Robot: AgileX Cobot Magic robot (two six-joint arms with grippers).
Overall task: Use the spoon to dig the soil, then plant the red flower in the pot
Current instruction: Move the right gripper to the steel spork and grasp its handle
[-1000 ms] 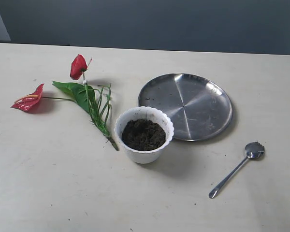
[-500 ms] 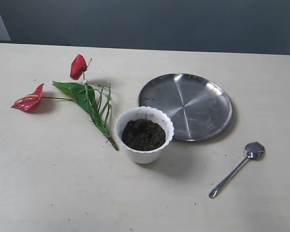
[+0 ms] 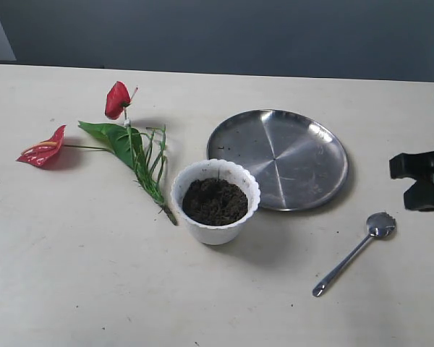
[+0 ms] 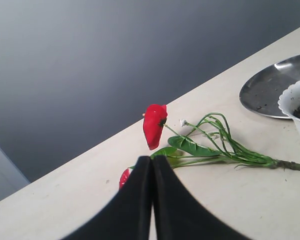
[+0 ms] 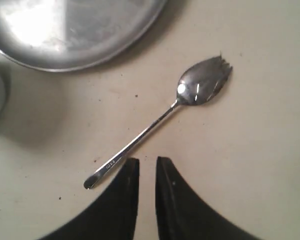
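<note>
Table (image 3: pixel 72 275): steel plate (image 3: pixel 278 157) behind pot (image 3: pixel 215 200).

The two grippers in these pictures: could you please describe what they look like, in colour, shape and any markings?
Both are plain matte black. The left gripper has two smooth fingers, broad at the base and tapering to narrow tips. The right gripper has the same curved, tapering black fingers; in the exterior view it appears as a blocky black shape at the frame edge. No cables, labels or markings are visible.

Bare table (image 3: pixel 390 289) around spoon (image 3: pixel 351 256)
</note>
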